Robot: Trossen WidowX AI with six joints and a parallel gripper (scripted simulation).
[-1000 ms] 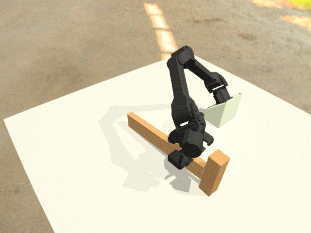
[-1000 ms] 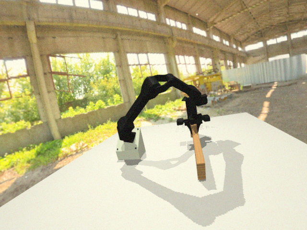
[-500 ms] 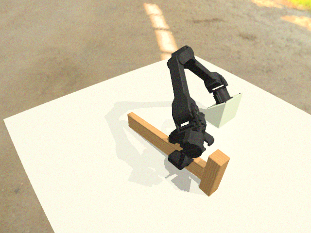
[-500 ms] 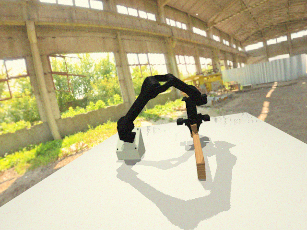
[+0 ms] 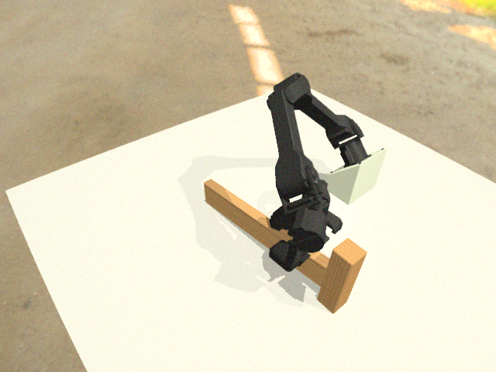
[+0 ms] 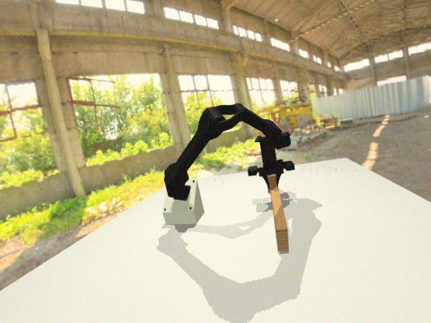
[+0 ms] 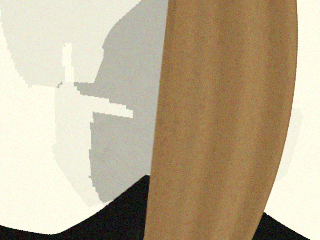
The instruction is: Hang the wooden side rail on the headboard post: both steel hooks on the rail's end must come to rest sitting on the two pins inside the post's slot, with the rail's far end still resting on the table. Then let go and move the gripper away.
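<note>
Tool [image 5: 298, 244] clamping rail [image 5: 236, 210], post [image 5: 340, 276] only visible from top

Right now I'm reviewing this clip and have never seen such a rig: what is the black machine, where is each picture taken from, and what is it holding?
It is a jointed robot arm bolted to a pale base block on a white table. One picture looks down from above, one from the side, one from the wrist. Its gripper is shut on a wooden side rail. The rail's near end meets an upright headboard post; its far end rests on the table. The hooks and pins are hidden.
</note>
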